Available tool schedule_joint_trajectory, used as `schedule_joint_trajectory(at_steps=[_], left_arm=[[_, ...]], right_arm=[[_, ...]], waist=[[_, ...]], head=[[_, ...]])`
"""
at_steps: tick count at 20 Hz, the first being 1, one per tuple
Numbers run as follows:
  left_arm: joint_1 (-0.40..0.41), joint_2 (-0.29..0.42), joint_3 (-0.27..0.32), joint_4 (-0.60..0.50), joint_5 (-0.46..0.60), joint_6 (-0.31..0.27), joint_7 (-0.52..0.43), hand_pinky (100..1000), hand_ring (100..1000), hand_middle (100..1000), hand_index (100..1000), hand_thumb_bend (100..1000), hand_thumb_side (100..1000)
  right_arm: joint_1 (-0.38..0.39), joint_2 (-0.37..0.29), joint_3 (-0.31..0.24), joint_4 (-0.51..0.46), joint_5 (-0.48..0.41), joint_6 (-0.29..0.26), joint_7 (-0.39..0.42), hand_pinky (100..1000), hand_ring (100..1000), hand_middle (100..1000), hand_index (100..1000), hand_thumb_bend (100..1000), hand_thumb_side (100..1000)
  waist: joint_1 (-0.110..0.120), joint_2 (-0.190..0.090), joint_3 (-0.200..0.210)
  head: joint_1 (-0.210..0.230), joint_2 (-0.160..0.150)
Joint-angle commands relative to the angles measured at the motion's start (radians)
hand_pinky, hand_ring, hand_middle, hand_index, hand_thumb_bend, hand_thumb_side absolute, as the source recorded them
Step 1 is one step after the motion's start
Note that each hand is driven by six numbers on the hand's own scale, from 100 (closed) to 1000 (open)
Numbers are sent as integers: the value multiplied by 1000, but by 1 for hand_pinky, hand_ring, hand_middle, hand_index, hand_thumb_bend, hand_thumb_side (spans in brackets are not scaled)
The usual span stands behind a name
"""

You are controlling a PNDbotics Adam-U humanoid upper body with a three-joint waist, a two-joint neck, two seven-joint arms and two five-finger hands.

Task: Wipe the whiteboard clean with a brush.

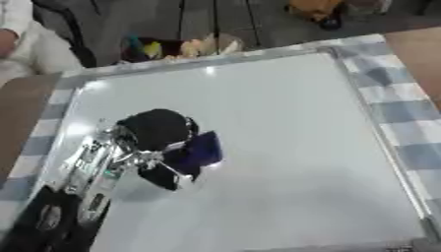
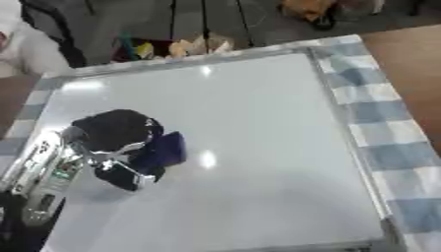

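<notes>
Left hand (image 1: pixel 159 135) curled around blue brush (image 1: pixel 204 147), over whiteboard's (image 1: pixel 284 147) left side; checked cloth (image 1: pixel 405 118) covers counter.

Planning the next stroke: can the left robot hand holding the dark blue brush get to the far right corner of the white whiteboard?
Probably yes. The left robot hand, curled round the dark blue brush, hovers over the white whiteboard, and no object shows on the surface toward that corner. Whether the arm stretches that far is uncertain.
</notes>
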Motion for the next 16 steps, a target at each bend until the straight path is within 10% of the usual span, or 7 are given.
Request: schedule_joint_trajectory(at_steps=[1, 16], left_arm=[[-26, 77, 42, 18, 43, -82, -104, 692, 638, 532, 340, 100, 504], [-106, 178, 128, 134, 80, 1, -84, 667, 590, 470, 333, 100, 492]], right_arm=[[-3, -15, -7, -15, 0, -2, 0, 825, 839, 609, 908, 100, 954], [-7, 0, 2, -15, 21, -5, -3, 826, 840, 606, 907, 100, 953]], waist=[[-12, -18, -1], [-19, -9, -18]], head=[[-3, -13], [11, -33]])
